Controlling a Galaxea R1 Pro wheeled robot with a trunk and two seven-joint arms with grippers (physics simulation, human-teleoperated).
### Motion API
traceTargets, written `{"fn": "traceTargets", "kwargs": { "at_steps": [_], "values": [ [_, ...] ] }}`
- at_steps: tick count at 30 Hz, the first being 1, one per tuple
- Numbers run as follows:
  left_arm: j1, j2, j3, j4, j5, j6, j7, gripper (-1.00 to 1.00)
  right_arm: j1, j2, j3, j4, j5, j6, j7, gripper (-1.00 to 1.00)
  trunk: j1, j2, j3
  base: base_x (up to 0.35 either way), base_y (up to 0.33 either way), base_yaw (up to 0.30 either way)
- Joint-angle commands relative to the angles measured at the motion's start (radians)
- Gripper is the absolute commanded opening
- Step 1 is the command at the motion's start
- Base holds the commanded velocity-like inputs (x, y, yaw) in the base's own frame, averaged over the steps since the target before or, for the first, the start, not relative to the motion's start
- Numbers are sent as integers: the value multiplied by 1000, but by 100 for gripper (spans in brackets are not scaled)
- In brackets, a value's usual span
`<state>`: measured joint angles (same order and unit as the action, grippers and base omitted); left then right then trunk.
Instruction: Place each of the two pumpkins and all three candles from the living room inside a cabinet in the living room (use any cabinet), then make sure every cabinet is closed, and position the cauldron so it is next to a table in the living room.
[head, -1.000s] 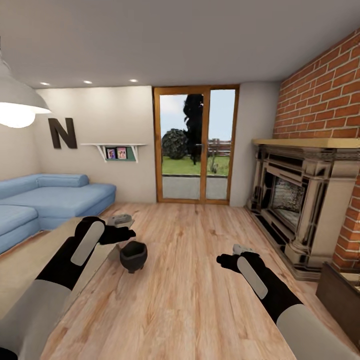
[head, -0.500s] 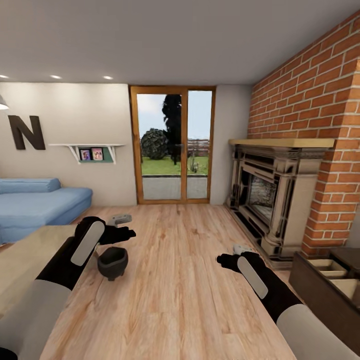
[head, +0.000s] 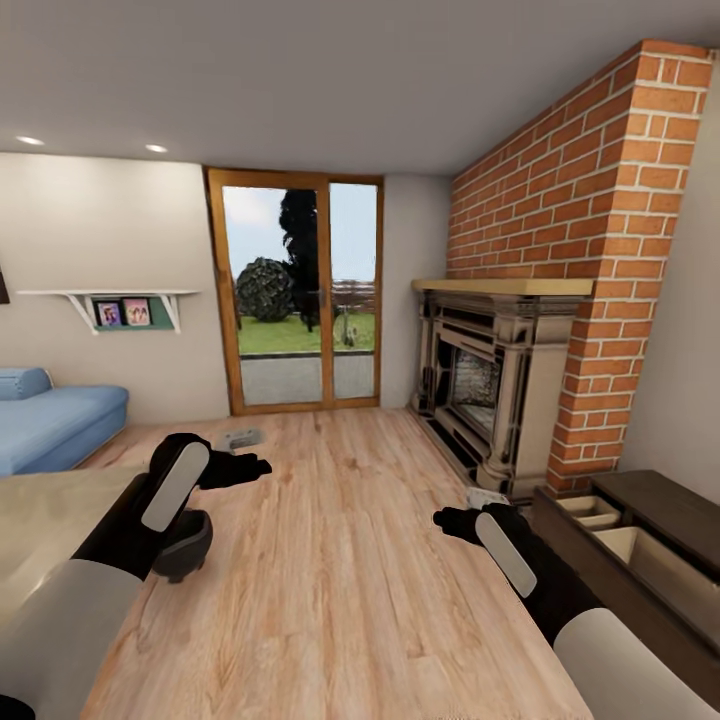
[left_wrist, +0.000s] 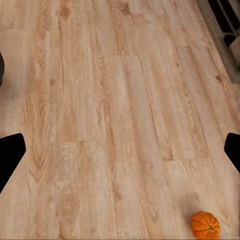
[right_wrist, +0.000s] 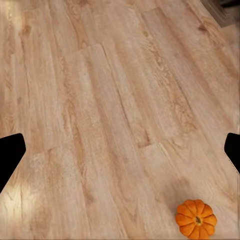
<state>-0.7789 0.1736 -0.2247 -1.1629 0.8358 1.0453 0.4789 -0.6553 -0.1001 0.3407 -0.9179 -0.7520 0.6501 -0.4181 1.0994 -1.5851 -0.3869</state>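
Note:
An orange pumpkin (left_wrist: 205, 225) lies on the wooden floor, also seen in the right wrist view as the pumpkin (right_wrist: 196, 219). Both grippers hang above the floor, apart from it. My left gripper (head: 240, 467) is open, its fingertips (left_wrist: 11, 155) spread wide with nothing between them. My right gripper (head: 448, 520) is open and empty too, fingertips (right_wrist: 10, 152) far apart. The black cauldron (head: 186, 545) stands on the floor, half hidden behind my left forearm, beside the pale top of the low table (head: 50, 520). The dark-brown cabinet (head: 650, 500) is at the right, with pull-out fronts open.
A stone fireplace (head: 490, 400) in a brick wall stands right of centre. A glass door (head: 295, 330) is straight ahead, a blue sofa (head: 50, 420) at the far left. The small grey thing beyond my left gripper is part of my own arm.
The camera has turned right, so the room slid left in the picture and the open cabinet came into view. Both arms keep the same pose, grippers still open.

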Motion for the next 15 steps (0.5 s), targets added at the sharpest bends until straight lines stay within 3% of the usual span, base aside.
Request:
{"fn": "traceTargets", "kwargs": {
  "at_steps": [1, 15],
  "values": [
    [-1, 1, -2, -1, 10, 2, 10, 100, -1, -1, 4, -1, -10, 0, -10, 100, 0, -1, -1, 0, 0, -288],
    [-1, 1, -2, 0, 11, 1, 10, 100, -1, -5, 3, -1, -9, 0, -10, 100, 0, -1, 4, 0, 0, -288]
  ]
}}
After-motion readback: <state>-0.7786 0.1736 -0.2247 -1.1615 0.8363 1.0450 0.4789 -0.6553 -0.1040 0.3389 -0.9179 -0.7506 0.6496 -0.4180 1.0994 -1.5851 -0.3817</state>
